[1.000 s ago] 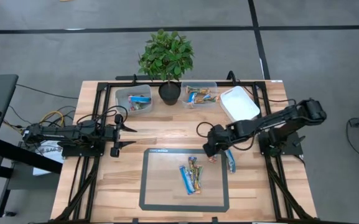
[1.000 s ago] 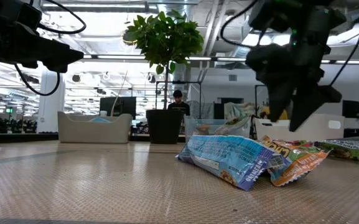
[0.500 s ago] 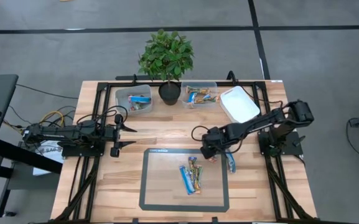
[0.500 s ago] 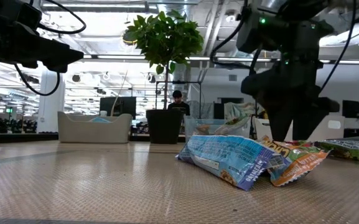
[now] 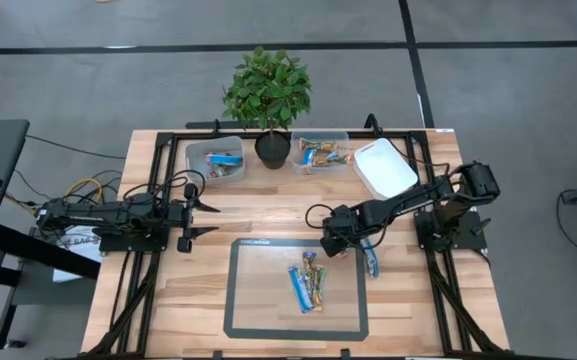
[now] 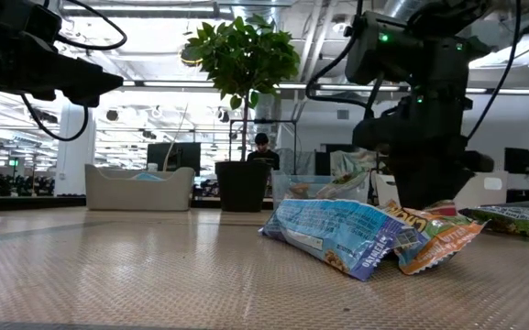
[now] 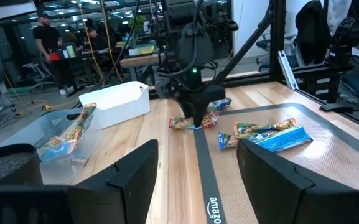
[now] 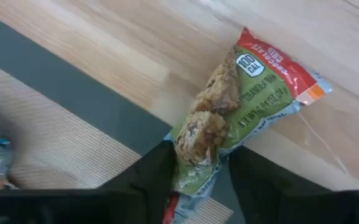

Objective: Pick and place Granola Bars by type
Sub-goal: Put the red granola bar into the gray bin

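A green and red granola bar (image 8: 229, 106) lies flat on the wood at the mat's right border; it also shows in the left wrist view (image 7: 195, 122). My right gripper (image 8: 199, 180) is open and low over it, one finger on each long side of its near end; the gripper also shows in the high view (image 5: 333, 244). Several bars (image 5: 308, 282) lie on the dark mat (image 5: 258, 310), and a blue bar (image 5: 370, 259) lies just off its right edge. My left gripper (image 5: 190, 222) is open and empty at the table's left. My right gripper's fingers (image 8: 160, 177) stand close against the two long sides of the green and red bar near one end (image 8: 195, 163); I cannot tell whether they touch it. They point down from above, across the bar. The bar lies flat, that end over the mat's border.
At the back stand a clear tub (image 5: 215, 160) and a second clear tub (image 5: 320, 153), each with bars in it, a white tub (image 5: 383, 167) and a potted plant (image 5: 268, 95). A black frame rail runs along the table's sides.
My right gripper has gone down onto the green and red bar at the mat's right border. The bars have stayed where they were.
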`<state>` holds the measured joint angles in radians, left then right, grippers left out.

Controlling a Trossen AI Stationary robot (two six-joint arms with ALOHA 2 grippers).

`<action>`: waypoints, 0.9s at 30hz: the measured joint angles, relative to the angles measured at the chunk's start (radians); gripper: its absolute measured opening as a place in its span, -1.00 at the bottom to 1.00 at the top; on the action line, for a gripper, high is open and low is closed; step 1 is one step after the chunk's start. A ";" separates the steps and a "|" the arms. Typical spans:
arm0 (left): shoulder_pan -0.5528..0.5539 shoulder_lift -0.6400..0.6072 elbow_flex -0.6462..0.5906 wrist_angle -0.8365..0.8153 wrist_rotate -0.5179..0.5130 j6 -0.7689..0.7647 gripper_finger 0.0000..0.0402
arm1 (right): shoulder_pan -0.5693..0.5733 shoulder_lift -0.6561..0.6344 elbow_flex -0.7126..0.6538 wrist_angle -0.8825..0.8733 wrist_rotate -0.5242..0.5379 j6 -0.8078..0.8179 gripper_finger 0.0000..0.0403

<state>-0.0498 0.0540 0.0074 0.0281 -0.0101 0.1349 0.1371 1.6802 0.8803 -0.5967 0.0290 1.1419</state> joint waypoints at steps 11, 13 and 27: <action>0.000 0.000 0.000 0.000 0.000 0.000 0.06 | -0.028 -0.024 0.002 0.373 0.077 -0.282 -0.88; 0.000 0.000 0.000 0.000 0.000 0.000 0.06 | -0.044 -0.024 0.001 0.483 0.091 -0.378 -0.92; 0.000 0.000 0.000 0.000 0.000 0.000 0.06 | -0.166 0.041 0.225 0.697 0.324 -1.042 -0.85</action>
<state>-0.0498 0.0540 0.0074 0.0284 -0.0105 0.1349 -0.0287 1.7213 1.1051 0.1006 0.3534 0.0997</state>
